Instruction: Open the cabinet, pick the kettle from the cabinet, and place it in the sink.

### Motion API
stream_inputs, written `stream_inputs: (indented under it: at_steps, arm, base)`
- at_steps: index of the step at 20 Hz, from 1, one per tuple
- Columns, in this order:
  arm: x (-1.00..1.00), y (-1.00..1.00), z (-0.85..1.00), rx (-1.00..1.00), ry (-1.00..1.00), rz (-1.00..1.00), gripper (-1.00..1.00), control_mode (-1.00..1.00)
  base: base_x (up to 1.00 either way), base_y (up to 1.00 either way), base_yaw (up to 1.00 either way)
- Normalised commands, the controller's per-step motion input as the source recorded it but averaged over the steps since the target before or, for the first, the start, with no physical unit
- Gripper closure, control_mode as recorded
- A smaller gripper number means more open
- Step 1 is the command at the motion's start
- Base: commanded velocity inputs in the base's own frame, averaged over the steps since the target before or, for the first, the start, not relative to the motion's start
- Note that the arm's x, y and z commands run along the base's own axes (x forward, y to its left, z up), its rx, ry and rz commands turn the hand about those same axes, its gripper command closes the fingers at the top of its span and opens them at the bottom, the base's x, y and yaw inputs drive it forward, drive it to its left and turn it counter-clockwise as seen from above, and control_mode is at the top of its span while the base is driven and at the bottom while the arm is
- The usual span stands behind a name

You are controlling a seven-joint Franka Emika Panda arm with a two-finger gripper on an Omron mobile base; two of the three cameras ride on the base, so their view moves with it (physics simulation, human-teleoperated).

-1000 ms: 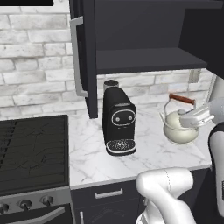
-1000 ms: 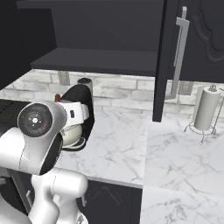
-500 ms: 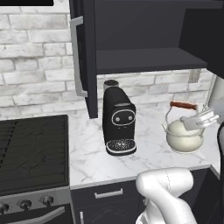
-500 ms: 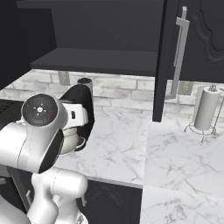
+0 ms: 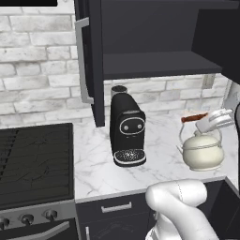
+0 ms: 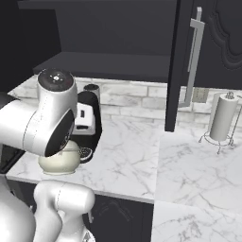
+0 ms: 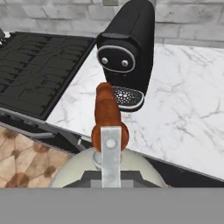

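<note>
The cream-white kettle [image 5: 202, 151] hangs low by the counter's front right corner, to the right of the coffee machine. My gripper [image 5: 213, 123] is shut on its reddish-brown handle [image 5: 193, 117]. In the hand view the handle [image 7: 107, 114] runs up the middle over the pale kettle body [image 7: 72, 171]. The kettle [image 6: 58, 159] also sits under my arm in the right base view. The black cabinet stands open, its left door [image 5: 92, 61] and right door [image 6: 185, 61] swung out, its shelf [image 5: 154, 64] bare. The sink is out of view.
A black coffee machine [image 5: 127, 131] stands on the marble counter [image 5: 93, 164] close to the left of the kettle. A black stove [image 5: 33, 159] lies further left. A paper towel holder [image 6: 222, 118] stands at the far right. Brick wall behind.
The gripper has carried the kettle down and a little to the right, toward the counter's front edge, away from the cabinet shelf. The grip has stayed shut.
</note>
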Motion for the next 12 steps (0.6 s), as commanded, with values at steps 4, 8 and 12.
stream_inputs:
  at_steps: [4,8,12]
  arm:
    - [-0.04,0.0,-0.04,0.0,0.03,0.0,1.0,-1.0]
    - [0.0,0.0,-0.01,0.0,0.03,0.0,1.0,-1.0]
    - [-0.04,0.0,-0.01,0.02,0.06,0.0,1.0,-1.0]
  base:
    - [0.0,0.0,0.0]
    - [0.0,0.0,0.0]
    - [0.0,0.0,0.0]
